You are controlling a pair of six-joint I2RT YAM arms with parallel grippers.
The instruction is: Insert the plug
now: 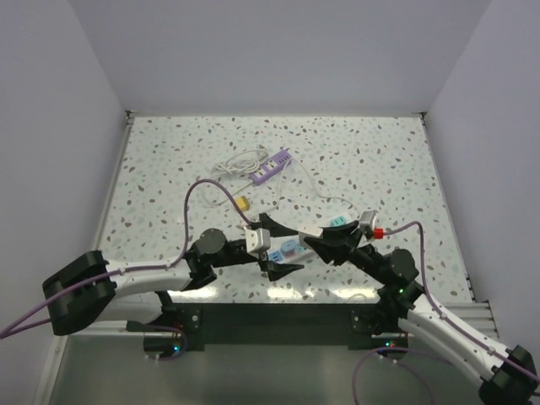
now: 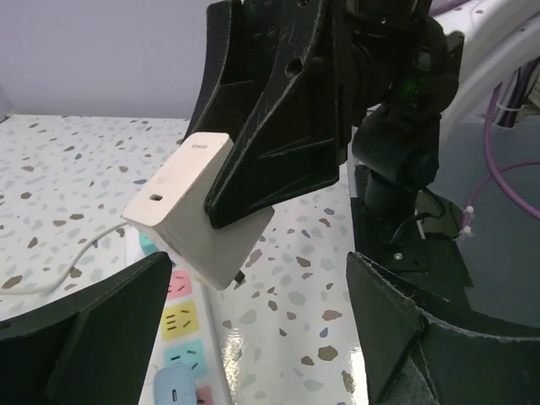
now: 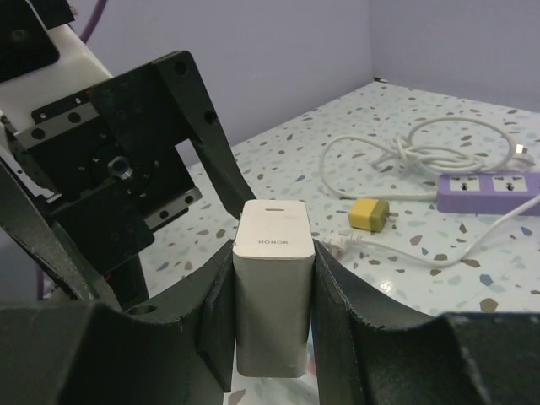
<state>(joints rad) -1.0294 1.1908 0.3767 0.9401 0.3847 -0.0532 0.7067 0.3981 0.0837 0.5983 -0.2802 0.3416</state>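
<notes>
A white HONOR plug (image 3: pixel 272 295) stands upright between the black fingers of my right gripper (image 3: pixel 272 337), which is shut on its two sides. In the left wrist view the same plug (image 2: pixel 190 211) hangs tilted high above a white power strip (image 2: pixel 181 325) with pink, yellow and teal sockets; its prongs are mostly hidden. My left gripper (image 2: pixel 261 337) is open, its fingers spread wide on either side of the strip and below the plug, touching nothing. From above, both grippers (image 1: pixel 295 251) (image 1: pixel 319 240) meet over the strip (image 1: pixel 289 247) near the table's front.
A yellow plug (image 3: pixel 369 214) lies on the speckled table (image 1: pixel 169 169) with a white cable coiled behind it. A purple power strip (image 3: pixel 489 187) (image 1: pixel 274 166) lies farther back. White walls close in the table on three sides.
</notes>
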